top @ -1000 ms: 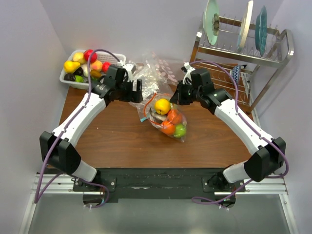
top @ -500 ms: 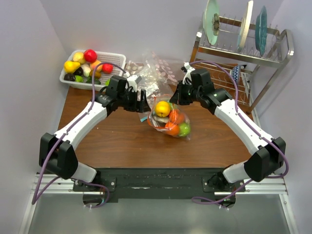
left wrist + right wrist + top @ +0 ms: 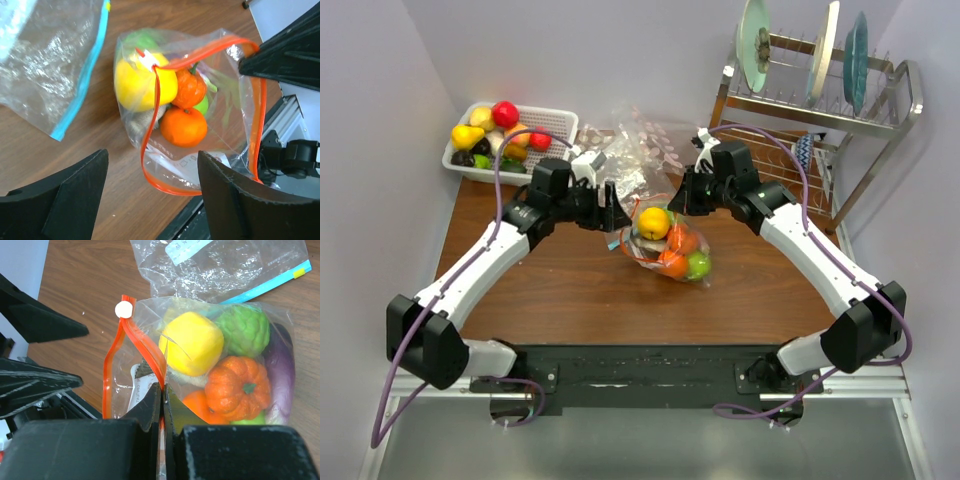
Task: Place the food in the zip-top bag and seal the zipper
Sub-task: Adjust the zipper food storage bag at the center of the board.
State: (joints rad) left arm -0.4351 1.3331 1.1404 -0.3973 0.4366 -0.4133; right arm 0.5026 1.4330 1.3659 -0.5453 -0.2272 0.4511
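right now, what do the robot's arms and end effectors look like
The left arm and right arm both have smooth white link shells with chunky black joint housings. A purple cable loops along each. The left end effector and right end effector are matte black, with broad wedge-shaped fingers. No markings show.

My pincer (image 3: 152,172) hangs with its fingers spread, gripping nothing. Beyond them the zip-top bag (image 3: 225,115) hangs from my other pincer, its red zipper (image 3: 150,130) gaping, with a yellow fruit (image 3: 140,85), a small pumpkin (image 3: 190,87) and an orange (image 3: 183,126) inside. A blue-strip bag (image 3: 50,55) lies beside it.
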